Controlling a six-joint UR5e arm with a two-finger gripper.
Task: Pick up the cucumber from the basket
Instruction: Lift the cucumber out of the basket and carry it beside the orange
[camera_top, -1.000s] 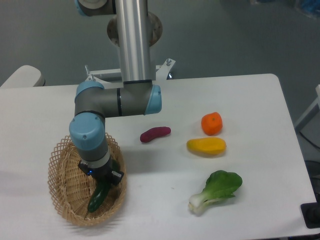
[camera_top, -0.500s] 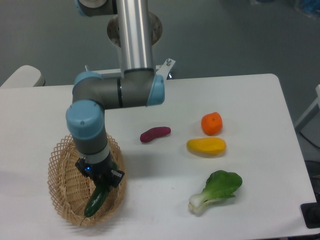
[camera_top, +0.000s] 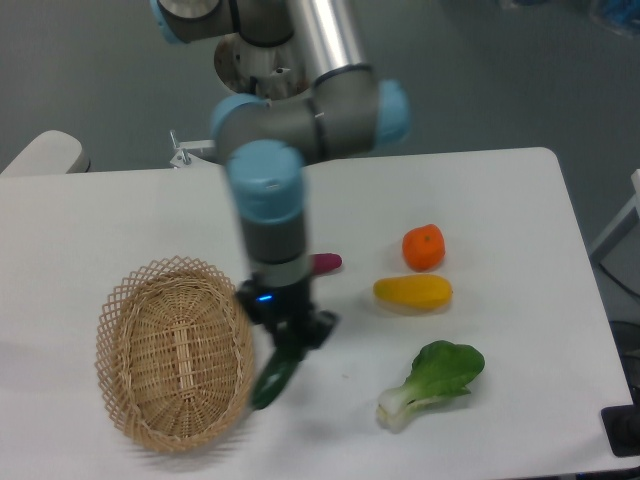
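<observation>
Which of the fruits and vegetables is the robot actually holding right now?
The dark green cucumber, hanging from the gripper beside the basket; all the others lie on the table.

**Produce on the white table**

An orange fruit sits on the right half of the white table, with a yellow fruit lying lengthwise just nearer than it. Nearer still lies a bok choy, leaves to the right and white stem pointing near-left. To the left of the orange fruit, a purple sweet potato shows only partly, its left end hidden.
</observation>
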